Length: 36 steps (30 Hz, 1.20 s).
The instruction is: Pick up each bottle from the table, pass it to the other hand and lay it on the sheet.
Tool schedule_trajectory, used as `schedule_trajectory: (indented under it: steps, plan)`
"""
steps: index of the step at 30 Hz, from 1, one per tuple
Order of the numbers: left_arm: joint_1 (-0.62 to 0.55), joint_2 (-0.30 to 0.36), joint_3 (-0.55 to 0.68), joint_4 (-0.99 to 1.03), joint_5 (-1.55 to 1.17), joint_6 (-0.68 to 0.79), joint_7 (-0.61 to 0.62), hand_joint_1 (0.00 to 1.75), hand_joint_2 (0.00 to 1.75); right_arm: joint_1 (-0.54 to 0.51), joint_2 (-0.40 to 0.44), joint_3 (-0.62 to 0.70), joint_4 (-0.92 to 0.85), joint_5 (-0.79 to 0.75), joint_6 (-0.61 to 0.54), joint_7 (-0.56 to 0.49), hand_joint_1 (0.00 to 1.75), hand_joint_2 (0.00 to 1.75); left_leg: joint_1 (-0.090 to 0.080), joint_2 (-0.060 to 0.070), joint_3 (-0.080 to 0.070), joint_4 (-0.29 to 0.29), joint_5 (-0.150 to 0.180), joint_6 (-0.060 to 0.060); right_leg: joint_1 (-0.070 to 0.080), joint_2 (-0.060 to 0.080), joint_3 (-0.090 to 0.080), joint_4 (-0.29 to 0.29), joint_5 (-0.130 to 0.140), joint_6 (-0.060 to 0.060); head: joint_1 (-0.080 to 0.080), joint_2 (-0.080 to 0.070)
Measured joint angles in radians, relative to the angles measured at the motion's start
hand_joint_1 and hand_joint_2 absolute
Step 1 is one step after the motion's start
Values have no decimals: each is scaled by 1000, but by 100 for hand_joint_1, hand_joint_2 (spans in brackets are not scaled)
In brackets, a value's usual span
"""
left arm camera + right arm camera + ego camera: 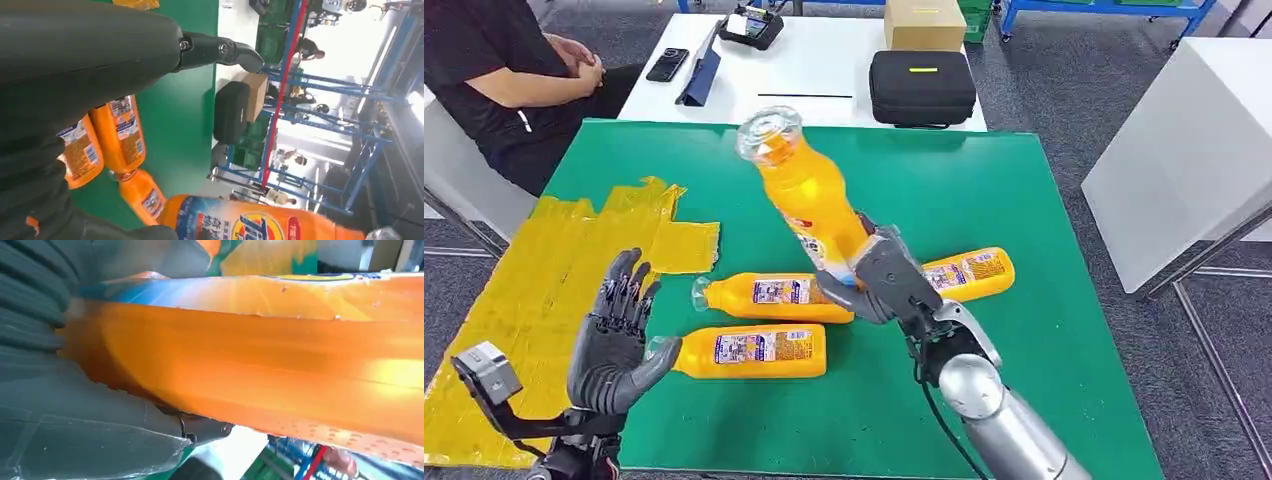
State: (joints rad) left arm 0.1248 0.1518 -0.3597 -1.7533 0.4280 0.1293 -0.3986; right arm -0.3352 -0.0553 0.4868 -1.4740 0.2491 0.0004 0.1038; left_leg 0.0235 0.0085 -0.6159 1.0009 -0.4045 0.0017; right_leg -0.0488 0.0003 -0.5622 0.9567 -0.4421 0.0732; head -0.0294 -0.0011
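My right hand [879, 280] grips an orange bottle [804, 190] by its lower body and holds it up over the green table [1024, 200], its clear cap tilted toward me and leftward. That bottle's orange side [260, 365] runs across the right wrist view, and its label end [250, 222] shows in the left wrist view. My left hand [614, 340] is raised at the left, fingers apart, palm toward the bottle, holding nothing. Three more orange bottles lie on the table: one [769, 297], one [749, 352] and one [969, 273] behind my right hand. The yellow sheet [544, 280] lies at the left.
A person in black sits at the far left behind the table. On the white table beyond lie a black case [921, 87], a cardboard box [924, 22], a phone [667, 64] and a controller [750, 26]. A white table [1194, 140] stands to the right.
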Motion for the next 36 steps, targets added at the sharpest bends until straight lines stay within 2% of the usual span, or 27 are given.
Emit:
schedule_trajectory:
  steps: [4, 14, 28, 36]
  plan:
    - [-10, -17, -1, 0, 6, 0, 15, 0, 175, -17, 32, 36, 31, 32, 0, 17, 175, 175, 0, 0, -1, 0, 0, 0, 0, 0, 0, 0, 0, 0, 0, 0]
    - [-59, -62, -31, 0, 102, -20, 62, 0, 175, -35, 105, 159, 131, 227, -33, 70, 175, 175, 0, 0, -1, 0, 0, 0, 0, 0, -1, 0, 0, 0, 0, 0]
    - [-112, -99, -78, 0, 136, 13, 78, 0, 175, -114, 176, 221, 229, 226, -66, 72, 175, 175, 0, 0, -1, 0, 0, 0, 0, 0, -1, 0, 0, 0, 0, 0]
    - [-116, -115, -84, -3, 101, 73, 80, 0, 175, -121, 198, 245, 237, 199, -83, 91, 175, 175, 0, 0, -1, 0, 0, 0, 0, 0, -2, 0, 0, 0, 0, 0]
